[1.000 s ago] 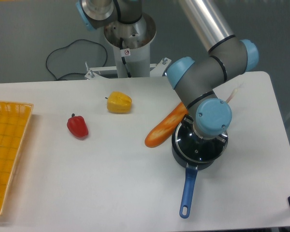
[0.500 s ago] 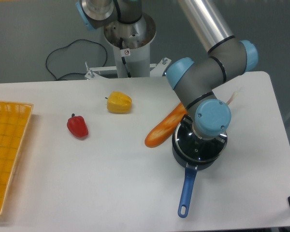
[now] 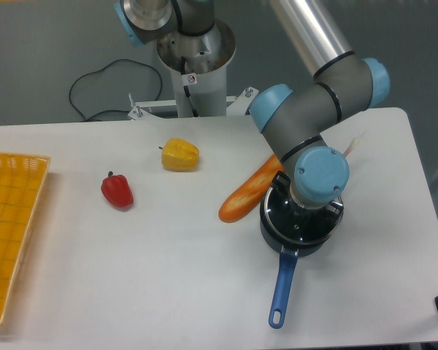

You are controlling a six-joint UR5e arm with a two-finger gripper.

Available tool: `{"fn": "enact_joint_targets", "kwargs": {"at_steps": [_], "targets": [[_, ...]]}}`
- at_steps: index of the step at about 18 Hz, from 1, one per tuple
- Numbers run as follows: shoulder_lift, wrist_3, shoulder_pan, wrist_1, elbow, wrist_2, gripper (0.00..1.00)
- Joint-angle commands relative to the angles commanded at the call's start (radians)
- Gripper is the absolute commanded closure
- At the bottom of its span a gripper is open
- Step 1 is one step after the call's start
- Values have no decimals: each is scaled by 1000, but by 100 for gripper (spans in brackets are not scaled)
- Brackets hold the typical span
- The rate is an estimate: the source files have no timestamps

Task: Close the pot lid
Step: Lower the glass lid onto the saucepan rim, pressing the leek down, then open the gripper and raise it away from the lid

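Note:
The dark pot [image 3: 277,237] stands right of the table's middle, its long blue handle [image 3: 282,286] pointing toward the front edge. The glass lid [image 3: 288,219] with its silver rim lies flat on top of the pot. My gripper [image 3: 306,215] reaches straight down over the lid's centre. The arm's blue wrist cap hides the fingers and the lid's knob, so the jaw state does not show.
A golden-brown baguette [image 3: 250,191] lies against the pot's left side. A yellow pepper [image 3: 180,154] and a red pepper [image 3: 117,190] sit further left. A yellow basket [image 3: 11,219] is at the left edge. The arm's base [image 3: 193,58] stands behind the table.
The pot's handle has swung slightly left near the front edge. The wrist has shifted a few pixels; otherwise nothing differs.

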Motion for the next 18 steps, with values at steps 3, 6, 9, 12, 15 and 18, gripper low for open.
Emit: {"fn": "enact_joint_targets", "kwargs": {"at_steps": [3,6,9,12,15,18], "targets": [[34,91,23,0,2,-28,0],[58,149,45,0,-3,-52,0],[89,231,67,0,-11,-87,0],[158,349,129,-2,-60,-120,0],[239,498,213,0,-133,-164,0],[281,575,247,-5,-150,-155,0]]}}
